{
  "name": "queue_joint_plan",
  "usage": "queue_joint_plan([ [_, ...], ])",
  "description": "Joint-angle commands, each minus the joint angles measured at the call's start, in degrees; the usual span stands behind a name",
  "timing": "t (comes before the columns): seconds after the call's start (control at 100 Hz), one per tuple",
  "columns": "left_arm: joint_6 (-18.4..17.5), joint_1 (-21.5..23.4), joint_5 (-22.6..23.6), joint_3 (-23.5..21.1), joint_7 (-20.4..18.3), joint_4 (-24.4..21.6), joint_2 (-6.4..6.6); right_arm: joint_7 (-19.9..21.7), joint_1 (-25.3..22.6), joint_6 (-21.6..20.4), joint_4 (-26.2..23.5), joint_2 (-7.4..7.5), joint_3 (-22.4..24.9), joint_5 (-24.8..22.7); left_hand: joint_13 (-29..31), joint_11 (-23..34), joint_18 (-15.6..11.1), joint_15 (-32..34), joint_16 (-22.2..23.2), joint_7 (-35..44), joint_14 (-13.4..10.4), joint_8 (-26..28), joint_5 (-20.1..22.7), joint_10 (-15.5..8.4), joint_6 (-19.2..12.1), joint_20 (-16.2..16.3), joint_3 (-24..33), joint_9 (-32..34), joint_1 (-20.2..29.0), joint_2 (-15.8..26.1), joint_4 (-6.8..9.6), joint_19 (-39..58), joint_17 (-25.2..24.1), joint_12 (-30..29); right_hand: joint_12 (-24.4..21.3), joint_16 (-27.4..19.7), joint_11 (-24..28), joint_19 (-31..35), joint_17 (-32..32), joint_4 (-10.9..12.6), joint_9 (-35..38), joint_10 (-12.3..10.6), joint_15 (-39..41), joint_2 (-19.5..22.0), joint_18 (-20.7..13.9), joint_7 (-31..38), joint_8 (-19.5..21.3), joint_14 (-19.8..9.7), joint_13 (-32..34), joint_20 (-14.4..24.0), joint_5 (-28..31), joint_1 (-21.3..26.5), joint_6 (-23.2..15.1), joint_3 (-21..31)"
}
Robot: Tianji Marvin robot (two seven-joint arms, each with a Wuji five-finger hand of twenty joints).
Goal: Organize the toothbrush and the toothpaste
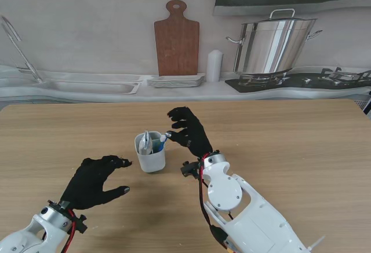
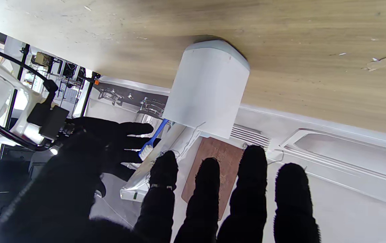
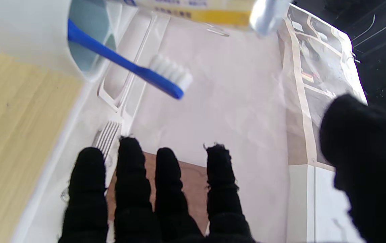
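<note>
A white cup (image 1: 151, 156) stands upright mid-table. A silver toothpaste tube (image 1: 145, 142) and a blue toothbrush (image 1: 160, 143) stick out of it, the brush with its bristles up. My right hand (image 1: 188, 130) hovers just right of the cup's rim, open, fingers spread and holding nothing. Its wrist view shows the toothbrush (image 3: 139, 71) leaning out of the cup (image 3: 27, 33), apart from the fingers (image 3: 166, 195). My left hand (image 1: 95, 180) is open, left of the cup and nearer to me. Its wrist view faces the cup (image 2: 209, 87), toothbrush (image 2: 152, 140) and tube (image 2: 179, 141).
Bare wooden table (image 1: 301, 143) lies around the cup. Behind the far edge is a kitchen backdrop with a wooden cutting board (image 1: 176, 39), a steel pot (image 1: 273, 46), stacked plates (image 1: 175, 80) and a sink (image 1: 87, 85).
</note>
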Motion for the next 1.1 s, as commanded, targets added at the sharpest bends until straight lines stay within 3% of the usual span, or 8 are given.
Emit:
queue_joint_plan([
  [0.0, -0.55, 0.54, -0.14, 0.39, -0.70, -1.03, -0.35, 0.64, -1.82, 0.76, -2.16, 0.97, 0.85, -0.44, -1.31, -1.28, 0.56, -1.00, -0.58, -0.25, 0.19, -0.11, -2.51, -0.18, 0.68, 0.05, -0.42, -1.36, 0.34, 1.50, 0.18, -0.49, -0.89, -1.46, -1.27, -2.13, -0.67, -1.82, -1.57, 0.55, -3.12, 0.77, -2.25, 4.28, -1.45, -0.20, -1.00, 0.17, -2.58, -1.29, -4.08, -1.61, 0.77, -3.02],
  [0.28, -1.14, 1.06, -0.52, 1.44, 0.21, -1.71, -0.51, 5.02, -9.46, 1.70, -11.84, 4.61, 7.06, -5.39, -0.65, -1.96, 0.06, -2.96, -2.65, -0.26, -1.28, -0.28, -2.59, -0.38, 1.56, -1.32, -0.23, -1.31, 0.40, 1.38, 0.25, -2.54, -1.15, -2.14, -3.26, -6.29, -3.57, -7.63, -5.34, 3.02, -6.83, 1.74, -7.89, 12.21, -2.72, -1.31, -3.51, -0.54, -6.38, -6.53, -6.76, -1.26, 3.17, -9.09],
  [0.4, -1.35, 1.29, -0.38, 1.72, 0.44, -1.89, -0.51, 7.16, -12.79, -0.67, -14.10, 6.12, 9.76, -8.67, -0.34, -2.86, -3.93, -4.65, -6.09, -0.33, -1.44, -1.06, -2.00, -0.23, 3.91, -5.72, 0.53, -0.09, 0.24, 1.20, 0.19, -6.14, -1.56, -3.95, -3.52, -6.58, -4.00, -7.71, -5.57, 3.58, -6.26, 2.87, -8.21, 13.19, -3.08, -2.50, -4.26, 0.06, -6.21, -7.51, -5.04, -0.98, 5.48, -10.34],
  [0.47, -1.20, 1.33, -0.30, 2.01, 0.80, -1.85, -0.54, 7.90, -14.76, -2.04, -14.84, 6.72, 11.18, -10.04, -1.69, -3.34, -6.36, -5.66, -9.71, -0.82, -2.05, -1.73, -1.48, 0.14, 5.24, -10.77, 1.55, 0.55, -0.11, 0.96, -0.09, -7.52, -3.61, -5.63, -3.80, -6.75, -4.75, -7.55, -5.35, 4.14, -5.26, 3.47, -8.43, 13.95, -2.52, -3.32, -4.60, 0.59, -5.72, -8.00, -3.07, -0.36, 6.39, -10.83],
  [0.57, -0.86, 1.21, -0.07, 2.48, 1.39, -1.69, -0.57, 9.18, -16.80, -5.24, -14.68, 7.79, 13.13, -14.12, -4.39, -4.16, -9.44, -6.87, -12.87, -1.89, -3.11, -2.30, -0.85, 0.74, 6.81, -12.69, 2.22, 0.77, -0.25, 0.83, -0.24, -9.55, -5.92, -6.73, -4.05, -6.98, -5.67, -7.56, -4.77, 4.93, -3.39, 4.03, -8.76, 14.66, -1.25, -4.35, -4.79, 1.62, -4.77, -8.56, -0.24, 0.68, 7.10, -11.11],
  [0.81, -0.10, 0.24, -0.73, 3.93, 0.93, -0.72, -0.50, 10.26, -20.46, -12.32, -12.80, 9.76, 17.18, -24.67, -7.74, -5.59, -13.38, -4.79, -17.84, -4.05, -4.26, -3.36, 0.13, 1.56, 8.75, -14.99, 3.25, 0.60, -0.60, 0.72, -0.50, -12.73, -9.16, -7.68, -4.21, -6.98, -6.67, -6.92, -3.23, 5.15, 0.31, 4.52, -8.59, 13.74, 0.04, -5.46, -4.89, 2.47, -2.03, -8.56, 2.96, 0.45, 7.76, -10.52],
  [0.99, 0.64, -1.02, -1.59, 5.53, 0.42, 0.42, -0.45, 12.01, -23.35, -11.51, -13.62, 10.26, 19.45, -24.58, -9.15, -6.23, -14.83, -3.65, -19.15, -5.58, -4.64, -4.14, 0.76, 1.79, 9.73, -14.95, 3.61, 0.26, -0.83, 0.67, -0.60, -12.38, -9.80, -8.03, -4.33, -7.15, -7.78, -6.78, -2.24, 5.05, 2.31, 4.90, -9.02, 13.15, 0.31, -6.60, -5.03, 2.99, -0.35, -8.59, 4.67, 0.34, 8.29, -10.09],
  [1.09, 1.12, -1.34, -1.83, 6.34, 0.50, 0.78, -0.46, 12.88, -25.60, -8.35, -15.27, 10.25, 20.56, -22.79, -9.11, -6.27, -14.74, -3.20, -19.58, -6.21, -4.55, -4.47, 1.38, 1.91, 10.09, -14.88, 3.75, 0.58, -0.93, 0.65, -0.66, -12.09, -9.79, -8.09, -4.20, -5.97, -8.42, -5.14, 0.88, 5.20, 9.23, 6.28, -6.53, 12.38, 3.74, -7.50, -4.99, 6.02, 4.89, -7.84, 9.86, 1.61, 8.85, -9.12],
])
